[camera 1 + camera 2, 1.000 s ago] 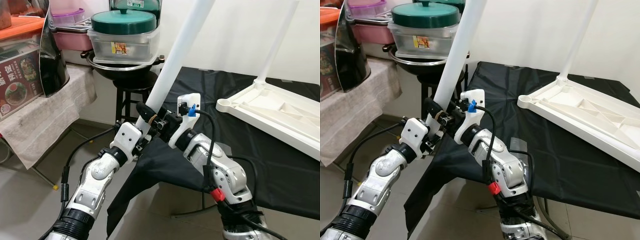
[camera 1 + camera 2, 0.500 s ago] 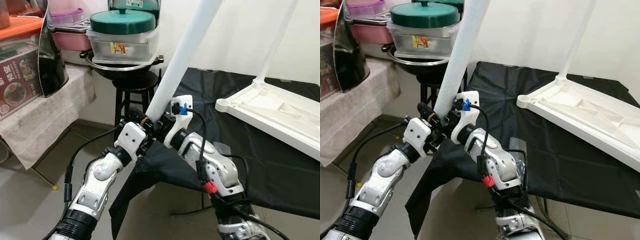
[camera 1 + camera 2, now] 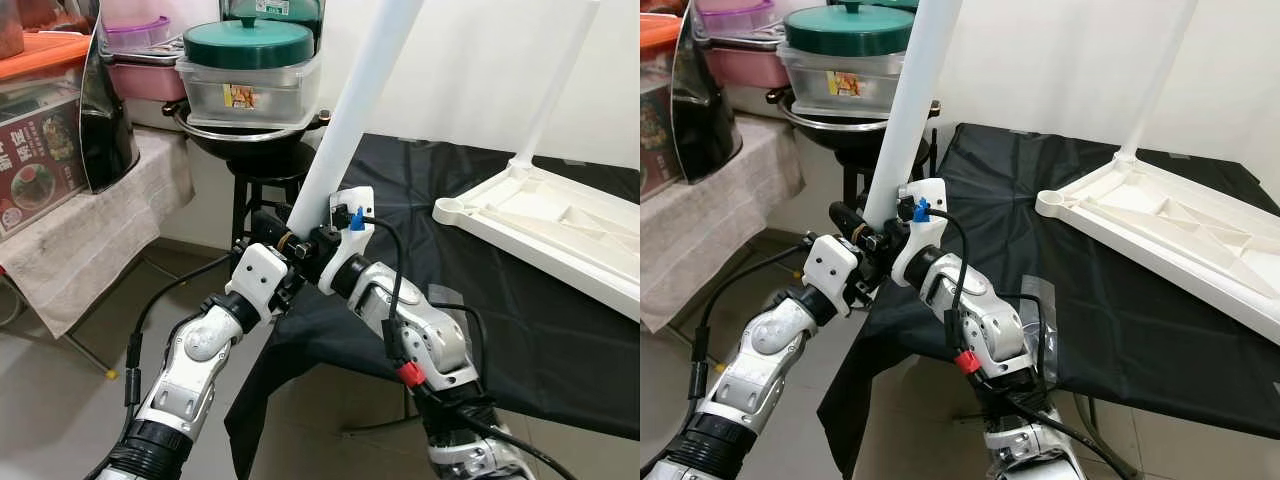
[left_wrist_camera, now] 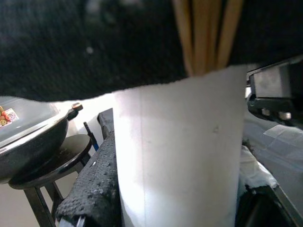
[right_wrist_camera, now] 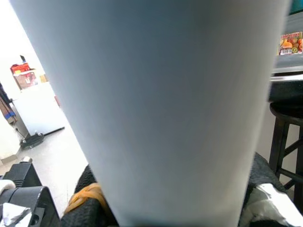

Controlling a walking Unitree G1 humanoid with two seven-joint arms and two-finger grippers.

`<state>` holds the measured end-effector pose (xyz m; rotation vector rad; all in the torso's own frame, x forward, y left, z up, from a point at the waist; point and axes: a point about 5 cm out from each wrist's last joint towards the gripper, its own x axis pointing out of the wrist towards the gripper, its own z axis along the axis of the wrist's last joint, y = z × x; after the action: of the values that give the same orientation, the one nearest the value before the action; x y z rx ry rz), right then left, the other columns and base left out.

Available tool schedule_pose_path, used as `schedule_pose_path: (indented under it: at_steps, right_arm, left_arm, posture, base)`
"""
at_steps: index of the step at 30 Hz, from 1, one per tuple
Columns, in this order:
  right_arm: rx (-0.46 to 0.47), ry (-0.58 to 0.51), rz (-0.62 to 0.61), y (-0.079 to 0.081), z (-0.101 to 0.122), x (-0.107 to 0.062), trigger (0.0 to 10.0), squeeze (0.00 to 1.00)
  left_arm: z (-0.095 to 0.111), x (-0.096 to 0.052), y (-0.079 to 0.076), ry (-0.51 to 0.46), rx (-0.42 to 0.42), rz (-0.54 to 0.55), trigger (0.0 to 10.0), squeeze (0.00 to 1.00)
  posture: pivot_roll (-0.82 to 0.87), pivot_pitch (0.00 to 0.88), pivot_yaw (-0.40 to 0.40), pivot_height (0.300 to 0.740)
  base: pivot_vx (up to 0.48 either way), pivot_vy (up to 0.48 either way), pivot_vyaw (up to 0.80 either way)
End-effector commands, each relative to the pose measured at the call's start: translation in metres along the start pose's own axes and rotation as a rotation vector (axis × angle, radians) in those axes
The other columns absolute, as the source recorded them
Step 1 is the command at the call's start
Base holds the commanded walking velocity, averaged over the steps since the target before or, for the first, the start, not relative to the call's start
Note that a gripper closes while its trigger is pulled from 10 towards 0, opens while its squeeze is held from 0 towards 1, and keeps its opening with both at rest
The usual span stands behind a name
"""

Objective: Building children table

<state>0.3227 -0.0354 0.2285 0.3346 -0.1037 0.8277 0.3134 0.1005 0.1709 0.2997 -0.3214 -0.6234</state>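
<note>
Both grippers, left gripper (image 3: 283, 236) and right gripper (image 3: 318, 243), are clamped on the lower end of a white table leg (image 3: 345, 118), held tilted above the black-draped table (image 3: 560, 330). An overturned white tabletop (image 3: 545, 225) is seen there, apparently with another leg fitted. Stacked pots (image 3: 250, 75) are set on a stool behind.

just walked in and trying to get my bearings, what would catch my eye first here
First, the long white table leg, slanting up through the middle of the scene, gripped at its lower end by both the left claw and the right claw. To the robot's right, the white tabletop lies upside down on a black cloth, with one leg already standing up from it. Behind on the left, a green-lidded container sits on a stool.
</note>
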Motion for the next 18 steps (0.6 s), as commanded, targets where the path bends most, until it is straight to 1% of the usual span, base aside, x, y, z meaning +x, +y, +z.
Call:
schedule_pose_path:
  at_steps: [1,5,6,7,8,9,11,13,16,17,18]
  right_arm:
    - [-0.004,-0.043,-0.010,-0.001,0.009,0.003,0.0,0.00]
    - [-0.018,-0.057,-0.042,-0.006,0.010,0.000,0.0,0.00]
    - [-0.032,-0.073,-0.071,-0.011,0.013,-0.002,0.0,0.00]
    - [-0.032,-0.073,-0.071,-0.011,0.013,-0.002,0.0,0.00]
    - [-0.053,-0.089,-0.104,-0.016,0.017,-0.005,0.0,0.00]
    - [-0.053,-0.089,-0.104,-0.016,0.017,-0.005,0.0,0.00]
    - [-0.101,-0.117,-0.178,-0.028,0.024,-0.010,0.0,0.00]
    - [-0.101,-0.117,-0.178,-0.028,0.024,-0.010,0.0,0.00]
    - [-0.145,-0.140,-0.261,-0.044,0.032,-0.018,0.0,0.00]
    - [-0.145,-0.140,-0.261,-0.044,0.032,-0.018,0.0,0.00]
    - [-0.172,-0.144,-0.291,-0.051,0.036,-0.022,0.0,0.00]
  left_arm:
    - [0.002,-0.001,-0.015,-0.022,0.044,-0.096,10.0,0.00]
    - [0.002,-0.002,-0.014,-0.030,0.052,-0.097,10.0,0.00]
    - [0.003,-0.003,-0.014,-0.039,0.041,-0.100,10.0,1.00]
    - [0.003,-0.003,-0.014,-0.039,0.041,-0.100,10.0,1.00]
    - [0.003,-0.003,-0.013,-0.044,0.024,-0.108,10.0,1.00]
    - [0.003,-0.003,-0.013,-0.044,0.024,-0.108,10.0,1.00]
    - [0.005,-0.004,-0.012,-0.054,0.000,-0.118,10.0,1.00]
    - [0.005,-0.004,-0.012,-0.054,0.000,-0.118,10.0,1.00]
    - [0.006,-0.004,-0.009,-0.057,0.003,-0.104,10.0,1.00]
    - [0.006,-0.004,-0.009,-0.057,0.003,-0.104,10.0,1.00]
    - [0.006,-0.004,-0.007,-0.058,0.008,-0.090,10.0,1.00]
  posture:
    - [0.07,0.000,-0.072,0.740]
    - [0.07,0.000,-0.072,0.740]
    - [0.07,0.000,-0.068,0.740]
    - [0.07,0.000,-0.068,0.740]
    - [0.07,0.000,-0.067,0.740]
    - [0.07,0.000,-0.067,0.740]
    - [0.07,0.000,-0.066,0.740]
    - [0.07,0.000,-0.066,0.740]
    - [0.07,0.000,-0.065,0.740]
    - [0.07,0.000,-0.065,0.740]
    - [0.07,0.000,-0.064,0.740]
  base:
    - [0.000,0.000,0.00]
    - [0.000,0.000,0.00]
    - [0.000,0.000,0.00]
    - [0.000,0.000,0.00]
    - [0.000,0.000,0.00]
    - [0.000,0.000,0.00]
    - [0.000,0.000,0.00]
    - [0.000,0.000,0.00]
    - [0.000,0.000,0.00]
    - [0.000,0.000,0.00]
    - [0.000,0.000,0.00]
